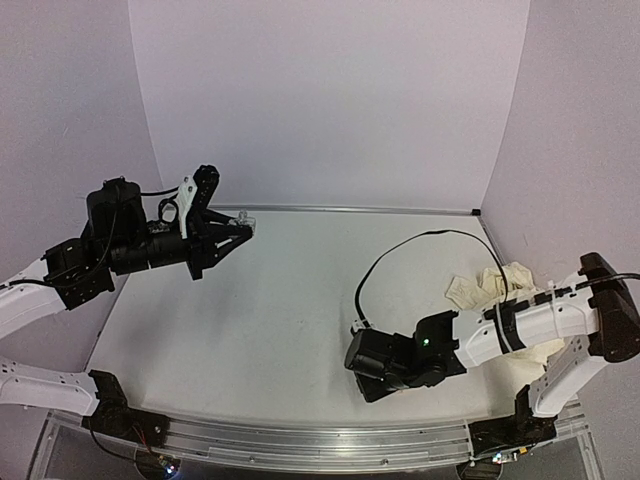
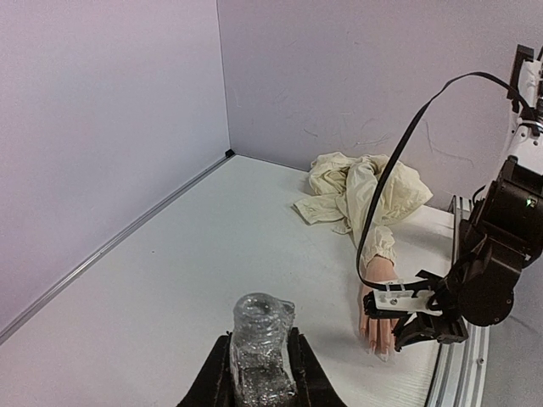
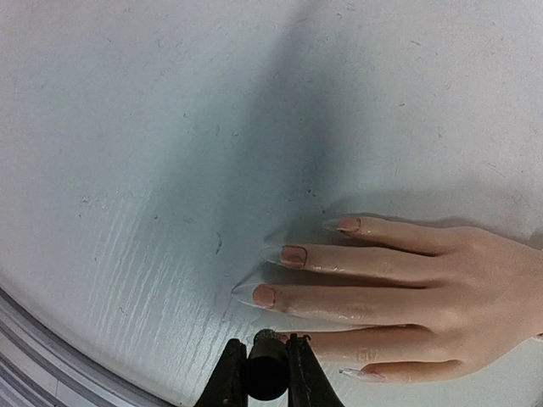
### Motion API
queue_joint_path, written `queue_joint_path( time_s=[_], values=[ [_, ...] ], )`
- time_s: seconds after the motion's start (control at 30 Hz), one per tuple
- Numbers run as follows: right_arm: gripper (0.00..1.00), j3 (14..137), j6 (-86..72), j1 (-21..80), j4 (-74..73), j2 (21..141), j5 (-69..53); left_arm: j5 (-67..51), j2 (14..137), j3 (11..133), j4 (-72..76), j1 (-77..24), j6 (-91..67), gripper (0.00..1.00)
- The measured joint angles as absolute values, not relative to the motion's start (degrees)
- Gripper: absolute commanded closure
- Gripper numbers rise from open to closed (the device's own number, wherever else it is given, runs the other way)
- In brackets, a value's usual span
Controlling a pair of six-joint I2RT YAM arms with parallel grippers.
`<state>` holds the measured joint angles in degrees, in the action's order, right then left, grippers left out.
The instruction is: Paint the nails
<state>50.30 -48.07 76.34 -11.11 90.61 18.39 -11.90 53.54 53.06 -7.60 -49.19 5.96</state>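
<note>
The skin-coloured mannequin hand [image 3: 424, 280] lies flat on the white table, fingers pointing left in the right wrist view. Its nails [image 3: 264, 295] are long and pointed, with pinkish beds. My right gripper [image 3: 264, 343] is shut on a black brush cap [image 3: 267, 373] just above the tip of the finger nearest the camera. In the left wrist view the right gripper [image 2: 416, 326] hovers over the hand [image 2: 377, 326]. My left gripper [image 2: 260, 339] is shut on a clear glittery polish bottle [image 2: 261, 352], open-topped and raised above the table. In the top view the left gripper [image 1: 240, 228] is far left and the right gripper [image 1: 368, 385] is near the front.
The cream sleeve [image 1: 500, 290] is bunched at the right side of the table [image 1: 280, 300], also in the left wrist view [image 2: 361, 191]. A black cable [image 1: 400, 250] loops above the right arm. A metal rail [image 1: 320, 440] runs along the front edge. Walls close off the back and sides.
</note>
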Motion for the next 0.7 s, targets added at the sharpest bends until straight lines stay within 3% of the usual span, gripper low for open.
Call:
queue_joint_path(
  time_s=[0.7],
  values=[
    [1.00, 51.6, -47.2, 76.9, -9.8, 91.5, 17.7, -11.9, 53.5, 53.1, -7.6, -49.2, 6.0, 1.00]
  ],
)
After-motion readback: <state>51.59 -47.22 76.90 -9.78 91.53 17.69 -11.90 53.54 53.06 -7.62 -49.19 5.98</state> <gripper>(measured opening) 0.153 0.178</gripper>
